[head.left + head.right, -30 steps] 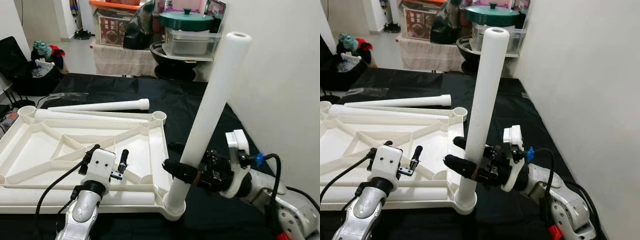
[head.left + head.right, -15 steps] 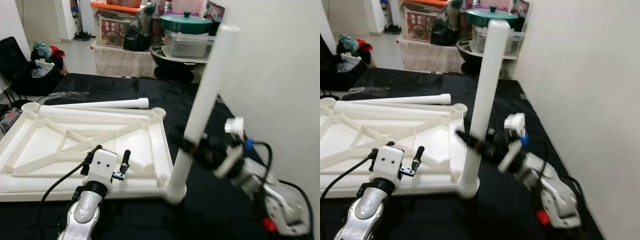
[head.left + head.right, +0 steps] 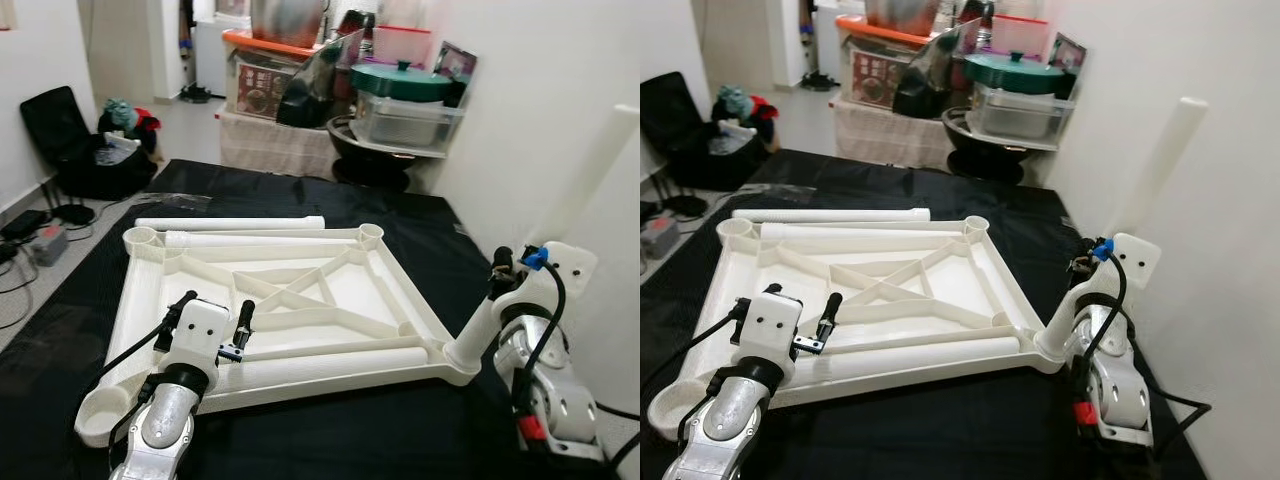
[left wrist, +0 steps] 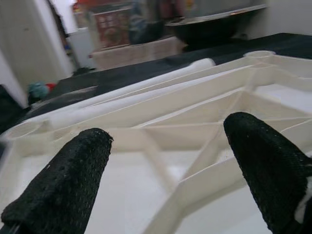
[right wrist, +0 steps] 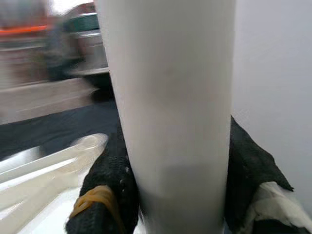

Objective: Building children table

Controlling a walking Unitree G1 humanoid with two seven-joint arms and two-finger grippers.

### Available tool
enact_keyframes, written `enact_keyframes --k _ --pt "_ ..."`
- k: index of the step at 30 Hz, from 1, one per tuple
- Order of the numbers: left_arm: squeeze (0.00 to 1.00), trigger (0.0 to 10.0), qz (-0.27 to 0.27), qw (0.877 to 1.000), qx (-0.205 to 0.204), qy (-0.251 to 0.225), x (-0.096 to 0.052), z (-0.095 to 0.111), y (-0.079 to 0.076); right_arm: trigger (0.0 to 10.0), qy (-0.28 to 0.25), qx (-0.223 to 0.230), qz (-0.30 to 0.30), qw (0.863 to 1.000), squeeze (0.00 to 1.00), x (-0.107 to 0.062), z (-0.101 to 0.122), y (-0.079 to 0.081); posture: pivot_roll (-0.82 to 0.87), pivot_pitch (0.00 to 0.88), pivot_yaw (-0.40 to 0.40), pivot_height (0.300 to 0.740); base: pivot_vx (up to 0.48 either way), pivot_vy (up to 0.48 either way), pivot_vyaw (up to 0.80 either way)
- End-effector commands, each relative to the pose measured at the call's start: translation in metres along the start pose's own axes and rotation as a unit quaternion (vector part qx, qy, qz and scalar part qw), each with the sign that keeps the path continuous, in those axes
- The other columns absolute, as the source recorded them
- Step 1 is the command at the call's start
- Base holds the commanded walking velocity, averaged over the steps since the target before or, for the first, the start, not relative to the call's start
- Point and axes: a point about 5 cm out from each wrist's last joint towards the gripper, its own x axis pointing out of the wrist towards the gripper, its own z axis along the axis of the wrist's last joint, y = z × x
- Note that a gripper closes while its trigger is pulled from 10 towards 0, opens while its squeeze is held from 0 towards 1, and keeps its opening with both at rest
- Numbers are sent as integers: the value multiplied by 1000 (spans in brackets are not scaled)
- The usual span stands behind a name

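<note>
The white table top (image 3: 300, 300) lies upside down, ribs up, on the black cloth. One white leg (image 3: 590, 170) stands in its near right corner socket (image 3: 462, 358) and leans to the right towards the wall. My right gripper (image 3: 497, 278) is shut on this leg low down; black fingers (image 5: 105, 187) press on both of its sides. My left gripper (image 3: 212, 322) hovers open over the near left part of the table top, with nothing between its fingers (image 4: 63, 190). Loose legs lie behind the far edge (image 3: 230, 224) and along the near edge (image 3: 330, 366).
The white wall (image 3: 560, 60) stands close on the right. Behind the black cloth (image 3: 420, 225) are a shelf with a green-lidded pot (image 3: 402, 82) and boxes. A black chair (image 3: 55, 120) with clothes stands at the back left.
The view has pulled back and turned. The right gripper, still shut on the leg, has swung to the right, and the leg now leans more towards the wall. The left gripper stays open.
</note>
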Motion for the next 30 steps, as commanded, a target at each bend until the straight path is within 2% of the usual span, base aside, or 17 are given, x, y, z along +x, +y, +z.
enact_keyframes --k 1,2,3,4,5,7,8,9,10,12,13,14,16,18,20,28,30 --pt "0 10000 -11 1000 0 0 2 0 -5 10000 89 104 209 968 0 -12 -32 49 110 0 -109 740 0 0 0" --pt "0 10000 -12 1000 1 0 2 0 -4 10000 74 132 307 939 0 -21 -22 65 109 0 -108 740 0 0 0" --pt "0 10000 -12 1000 1 0 2 0 -4 10000 74 132 307 939 0 -21 -22 65 109 0 -108 740 0 0 0" --pt "0 10000 -12 1000 1 0 2 0 -4 10000 48 140 395 907 0 -36 -10 72 116 0 -108 740 0 0 0" --pt "0 10000 -13 1000 1 0 3 0 -3 10000 38 152 449 880 0 -46 -2 71 117 0 -111 740 0 0 0" --pt "0 10000 -13 1000 1 0 3 0 -3 10000 38 152 449 880 0 -46 -2 71 117 0 -111 740 0 0 0" --pt "0 10000 -13 1000 2 0 3 0 -2 10000 35 149 492 857 490 -55 3 68 119 0 -115 740 0 0 0" --pt "0 10000 -13 1000 2 0 3 0 -2 10000 35 149 492 857 490 -55 3 68 119 0 -115 740 0 0 0" --pt "0 10000 -11 1000 2 1 3 -1 -1 10000 33 134 517 845 478 -62 8 65 120 0 -116 740 0 0 0" --pt "0 10000 -11 1000 2 1 3 -1 -1 10000 33 134 517 845 478 -62 8 65 120 0 -116 740 0 0 0" --pt "0 10000 -11 1000 2 1 3 0 0 10000 37 124 531 837 0 -65 11 64 119 0 -118 740 0 0 0" --pt "0 10000 -11 1000 2 1 4 0 0 10000 40 110 548 828 0 -70 12 64 119 0 -118 740 0 0 0" --pt "0 10000 -11 1000 2 1 4 0 0 10000 40 110 548 828 0 -70 12 64 119 0 -118 740 0 0 0" --pt "0 10000 -12 1000 2 1 3 0 -1 10000 55 91 580 808 0 -78 9 67 123 0 -118 740 0 0 0" --pt "0 10000 -12 1000 2 1 3 0 -1 10000 55 91 580 808 0 -78 9 67 123 0 -118 740 0 0 0" --pt "0 10000 -12 1000 1 1 -1 0 -6 10000 74 85 602 790 0 -83 5 63 101 0 -120 740 0 0 0" --pt "0 10000 -12 1000 1 1 -1 0 -6 10000 74 85 602 790 0 -83 5 63 101 0 -120 740 0 0 0"
